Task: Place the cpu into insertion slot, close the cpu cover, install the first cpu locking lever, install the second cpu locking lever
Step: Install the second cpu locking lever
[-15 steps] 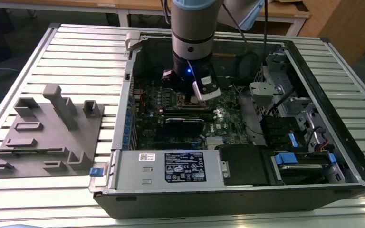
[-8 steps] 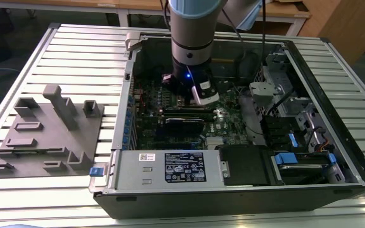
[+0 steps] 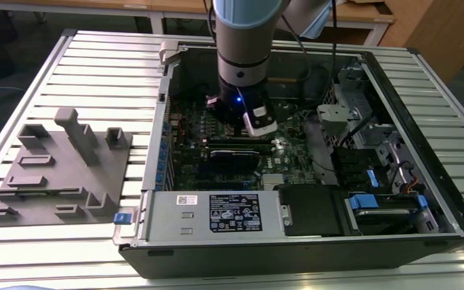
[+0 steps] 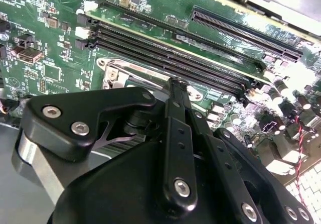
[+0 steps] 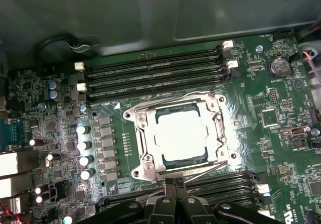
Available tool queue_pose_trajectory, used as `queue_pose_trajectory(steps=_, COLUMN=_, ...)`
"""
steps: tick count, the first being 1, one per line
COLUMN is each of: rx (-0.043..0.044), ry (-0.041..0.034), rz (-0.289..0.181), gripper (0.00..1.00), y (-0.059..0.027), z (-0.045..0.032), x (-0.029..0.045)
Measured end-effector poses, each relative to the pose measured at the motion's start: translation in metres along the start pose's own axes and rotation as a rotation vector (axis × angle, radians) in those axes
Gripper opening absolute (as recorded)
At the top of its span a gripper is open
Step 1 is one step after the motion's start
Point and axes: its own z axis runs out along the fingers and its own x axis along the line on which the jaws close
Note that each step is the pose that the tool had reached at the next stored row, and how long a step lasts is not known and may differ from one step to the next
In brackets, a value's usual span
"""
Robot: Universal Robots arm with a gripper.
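Slatted metal worktop [image 3: 70,66], open computer case [image 3: 425,199], arm reaching down inside.
Gripper [image 5: 173,186] hangs just off the 6 o'clock edge of the insertion slot [image 5: 138,151]; fingers [image 4: 176,113] pressed together, clenched on nothing visible. Cpu [image 5: 179,138] lies seated in the slot, cpu cover [image 5: 213,116] down around it. Exterior view: arm hides the socket. Memory slots [image 5: 150,76] crowd 12 and 6 o'clock; case walls close in.
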Motion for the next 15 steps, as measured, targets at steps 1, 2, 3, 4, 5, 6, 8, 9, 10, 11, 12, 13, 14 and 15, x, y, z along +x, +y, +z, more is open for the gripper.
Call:
queue_pose_trajectory(steps=1, rx=0.0, ry=0.0, rz=0.0, gripper=0.11, y=-0.0002, z=0.0001, x=0.0008)
queue_pose_trajectory(steps=2, rx=-0.0001, ry=0.0, rz=0.0, gripper=0.11, y=-0.0004, z=0.0002, x=0.0018)
queue_pose_trajectory(steps=3, rx=-0.0004, ry=0.0001, rz=0.0, gripper=0.11, y=-0.0006, z=0.0004, x=0.003)
queue_pose_trajectory(steps=4, rx=-0.0008, ry=0.0001, rz=0.0, gripper=0.11, y=-0.001, z=0.001, x=0.004)
queue_pose_trajectory(steps=5, rx=-0.001, ry=0.0001, rz=0.0, gripper=0.11, y=-0.0012, z=0.0019, x=0.0046)
queue_pose_trajectory(steps=6, rx=-0.001, ry=0.0003, rz=0.0, gripper=0.11, y=-0.0015, z=0.003, x=0.0048)
queue_pose_trajectory(steps=8, rx=-0.0009, ry=0.0003, rz=0.0, gripper=0.11, y=-0.0022, z=0.0057, x=0.005)
queue_pose_trajectory(steps=9, rx=-0.001, ry=0.0003, rz=0.0, gripper=0.11, y=-0.0025, z=0.0071, x=0.0052)
queue_pose_trajectory(steps=10, rx=-0.001, ry=0.0003, rz=0.0, gripper=0.11, y=-0.0027, z=0.0083, x=0.0054)
queue_pose_trajectory(steps=11, rx=-0.0014, ry=0.0003, rz=0.0, gripper=0.11, y=-0.0029, z=0.0093, x=0.0056)
queue_pose_trajectory(steps=12, rx=-0.0019, ry=0.0004, rz=0.0, gripper=0.11, y=-0.003, z=0.0101, x=0.0057)
queue_pose_trajectory(steps=13, rx=-0.0029, ry=0.0007, rz=0.0, gripper=0.11, y=-0.0032, z=0.0106, x=0.0058)
queue_pose_trajectory(steps=14, rx=-0.0043, ry=0.001, rz=0.0, gripper=0.11, y=-0.0033, z=0.011, x=0.0059)
queue_pose_trajectory(steps=15, rx=-0.0064, ry=0.0013, rz=0.001, gripper=0.11, y=-0.0033, z=0.0114, x=0.006)
